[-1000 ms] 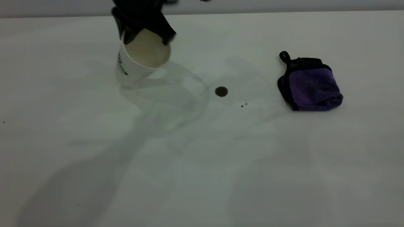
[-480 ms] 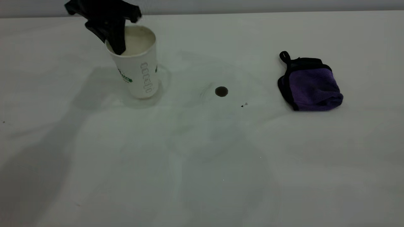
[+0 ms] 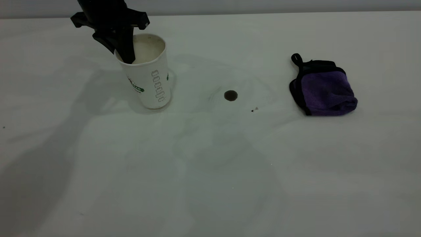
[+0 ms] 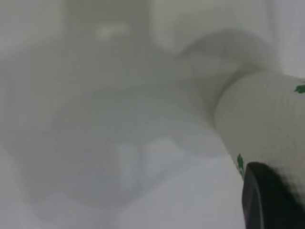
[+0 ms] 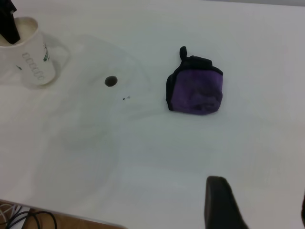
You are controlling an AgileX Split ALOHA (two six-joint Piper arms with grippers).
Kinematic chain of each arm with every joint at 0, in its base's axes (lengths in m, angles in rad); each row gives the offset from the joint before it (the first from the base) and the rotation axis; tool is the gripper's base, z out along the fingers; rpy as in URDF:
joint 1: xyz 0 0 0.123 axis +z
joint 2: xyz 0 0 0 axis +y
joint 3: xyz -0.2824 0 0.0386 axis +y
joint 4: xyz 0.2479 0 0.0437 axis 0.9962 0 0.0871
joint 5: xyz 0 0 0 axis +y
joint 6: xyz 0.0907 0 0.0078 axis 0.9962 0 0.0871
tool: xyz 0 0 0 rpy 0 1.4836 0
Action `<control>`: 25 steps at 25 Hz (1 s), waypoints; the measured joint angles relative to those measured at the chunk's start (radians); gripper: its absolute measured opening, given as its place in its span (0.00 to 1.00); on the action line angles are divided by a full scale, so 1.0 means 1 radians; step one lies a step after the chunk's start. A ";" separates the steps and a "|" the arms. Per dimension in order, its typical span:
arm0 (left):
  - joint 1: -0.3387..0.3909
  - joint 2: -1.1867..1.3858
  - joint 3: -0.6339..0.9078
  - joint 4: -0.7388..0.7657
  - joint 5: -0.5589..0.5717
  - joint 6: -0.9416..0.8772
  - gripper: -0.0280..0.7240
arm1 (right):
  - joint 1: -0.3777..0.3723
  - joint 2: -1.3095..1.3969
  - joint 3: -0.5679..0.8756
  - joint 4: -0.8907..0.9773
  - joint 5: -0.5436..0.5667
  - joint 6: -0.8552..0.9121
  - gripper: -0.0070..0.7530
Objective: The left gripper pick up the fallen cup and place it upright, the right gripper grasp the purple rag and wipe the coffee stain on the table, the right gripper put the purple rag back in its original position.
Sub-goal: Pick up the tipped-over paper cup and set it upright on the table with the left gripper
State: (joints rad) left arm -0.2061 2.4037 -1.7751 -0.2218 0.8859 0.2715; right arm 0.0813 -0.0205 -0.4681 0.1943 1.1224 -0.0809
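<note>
The white cup [image 3: 148,82] with the green lettering stands almost upright on the table [image 3: 210,171] at the back left, its cream inside showing. My left gripper [image 3: 123,49] reaches down from above and is shut on the cup's rim, one finger inside and one outside. The left wrist view shows the cup's textured wall [image 4: 259,119] beside one black finger [image 4: 267,202]. The coffee stain [image 3: 230,95] lies to the right of the cup. The purple rag [image 3: 324,90] lies farther right, untouched. My right gripper [image 5: 259,205] is open and empty, hovering well away from the rag [image 5: 196,90].
A tiny black speck [image 3: 252,110] lies just right of the stain. The table's back edge runs along the wall behind the cup. In the right wrist view the table's near edge and some cables [image 5: 28,220] show at a corner.
The cup went from tilted in the air with its mouth facing outward to standing upright on the table. The left gripper still holds its rim and shifted slightly down.
</note>
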 joint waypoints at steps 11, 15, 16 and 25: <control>0.000 0.000 0.000 0.000 -0.008 0.001 0.25 | 0.000 0.000 0.000 0.000 0.000 0.000 0.59; 0.000 0.000 0.000 0.000 -0.008 0.001 0.34 | 0.000 0.000 0.000 0.000 0.000 0.000 0.59; 0.000 0.000 0.000 0.000 -0.008 0.001 0.37 | 0.000 0.000 0.000 0.000 0.000 0.000 0.59; 0.000 -0.054 0.000 0.001 0.034 0.016 0.51 | 0.000 0.000 0.000 0.000 0.000 0.000 0.59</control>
State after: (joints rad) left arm -0.2061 2.3501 -1.7751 -0.2208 0.9194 0.2873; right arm 0.0813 -0.0205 -0.4681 0.1943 1.1224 -0.0809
